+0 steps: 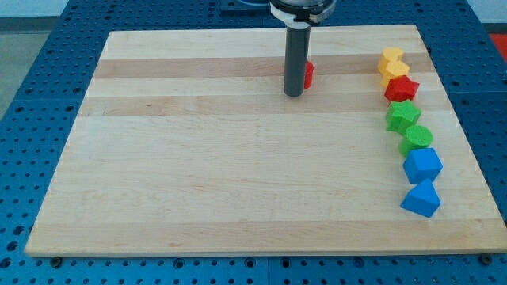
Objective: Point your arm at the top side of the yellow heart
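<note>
My tip (294, 93) stands on the wooden bench (198, 174) near the view's top, touching a red block (308, 74) half hidden behind the rod. There is no pincer. The yellow heart (394, 70) lies well apart at the right, in a column above a red star (402, 89).
</note>
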Controlling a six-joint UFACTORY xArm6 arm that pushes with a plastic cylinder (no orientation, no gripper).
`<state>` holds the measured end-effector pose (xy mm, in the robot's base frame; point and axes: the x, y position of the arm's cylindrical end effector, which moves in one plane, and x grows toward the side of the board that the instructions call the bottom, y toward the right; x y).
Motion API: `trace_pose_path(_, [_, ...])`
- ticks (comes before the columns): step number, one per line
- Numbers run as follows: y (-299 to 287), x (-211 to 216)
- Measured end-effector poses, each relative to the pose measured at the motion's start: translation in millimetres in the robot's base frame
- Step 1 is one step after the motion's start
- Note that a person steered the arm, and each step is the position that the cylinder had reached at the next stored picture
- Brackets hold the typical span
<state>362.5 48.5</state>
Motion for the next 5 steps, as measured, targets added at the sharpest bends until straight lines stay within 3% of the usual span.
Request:
trace_pose_path(1, [-2, 57])
trace_pose_path(2, [20, 86])
trace_pose_path(3, [20, 86])
trace_pose_path(5, [69, 21])
